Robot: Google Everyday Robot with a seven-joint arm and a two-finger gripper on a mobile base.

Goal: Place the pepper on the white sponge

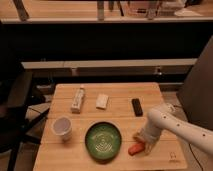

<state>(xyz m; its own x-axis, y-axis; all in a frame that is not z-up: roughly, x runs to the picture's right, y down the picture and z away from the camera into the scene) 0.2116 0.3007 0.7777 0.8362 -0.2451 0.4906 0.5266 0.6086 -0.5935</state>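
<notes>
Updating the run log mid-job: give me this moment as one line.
stage: pickup | gripper: low over pepper, beside green plate | grasp: cannot tell | white sponge: bare, far side of table | placed: no

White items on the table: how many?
3: bottle back left, sponge right of it, cup front left. Pincer at the pepper, front right; arm may hide more.

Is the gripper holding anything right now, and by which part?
Cannot be told. The gripper is down at the right end of the pepper, right of the green plate, but the contact itself is hidden.
</notes>
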